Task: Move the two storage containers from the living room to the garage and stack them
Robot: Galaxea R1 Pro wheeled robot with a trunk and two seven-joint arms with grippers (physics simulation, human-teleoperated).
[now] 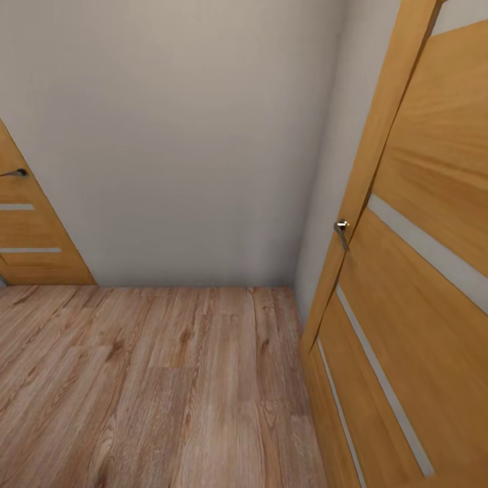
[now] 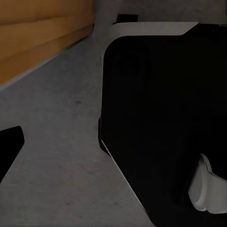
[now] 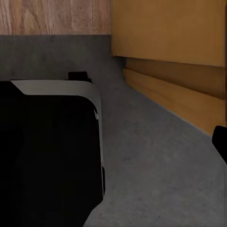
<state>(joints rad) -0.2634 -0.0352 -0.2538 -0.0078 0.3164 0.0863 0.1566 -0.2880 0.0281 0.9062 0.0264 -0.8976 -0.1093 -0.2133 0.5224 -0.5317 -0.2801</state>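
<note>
fingertips show as dark slivers at the frame edges: the left gripper (image 2: 9, 149) and the right gripper (image 3: 221, 141), and i cannot tell whether either is spread or pressed together. beyond each lies dark grey rough concrete floor (image 3: 156, 175) beside the robot's black white-rimmed base (image 2: 165, 118). ahead, light wood plank floor (image 1: 149, 386) runs open to a plain grey-white wall (image 1: 176, 135), hemmed by an orange wooden panel door with metal handle (image 1: 420, 271) and another orange wooden door (image 1: 27, 237).
</note>
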